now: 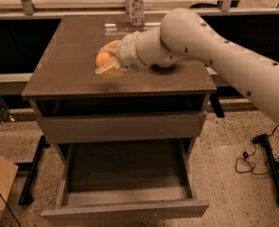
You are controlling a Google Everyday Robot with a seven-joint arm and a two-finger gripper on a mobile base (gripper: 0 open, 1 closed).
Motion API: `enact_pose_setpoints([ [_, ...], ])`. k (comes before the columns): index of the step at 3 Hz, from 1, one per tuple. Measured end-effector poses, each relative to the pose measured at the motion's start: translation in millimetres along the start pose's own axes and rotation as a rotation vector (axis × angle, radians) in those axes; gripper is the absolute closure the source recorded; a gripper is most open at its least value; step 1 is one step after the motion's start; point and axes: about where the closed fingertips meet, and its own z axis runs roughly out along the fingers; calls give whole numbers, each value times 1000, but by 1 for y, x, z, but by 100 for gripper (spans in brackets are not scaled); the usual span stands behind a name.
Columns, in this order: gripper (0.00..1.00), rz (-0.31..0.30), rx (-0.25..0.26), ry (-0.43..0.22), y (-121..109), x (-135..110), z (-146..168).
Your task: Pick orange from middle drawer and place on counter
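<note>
The room was dim and brownish. Light came from above and behind, and it made a pale shine on the counter (73,65) near the bottle (136,6). My gripper (104,61), closed round the orange (101,59) just over the counter, threw a soft dark patch underneath. The drawer (125,174) floor lay in shadow.

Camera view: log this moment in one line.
gripper shut on small round orange | over glossy brown-grey counter | grey-taupe middle drawer open, empty
</note>
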Motion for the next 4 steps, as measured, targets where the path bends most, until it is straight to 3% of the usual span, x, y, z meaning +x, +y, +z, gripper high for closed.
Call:
enact_pose_setpoints([
  [1, 100, 59, 8, 9, -28, 40, 28],
  [2, 82, 152, 44, 43, -52, 84, 47],
  [3, 59, 199, 65, 39, -58, 97, 50],
  [4, 28, 199, 65, 39, -60, 94, 48],
])
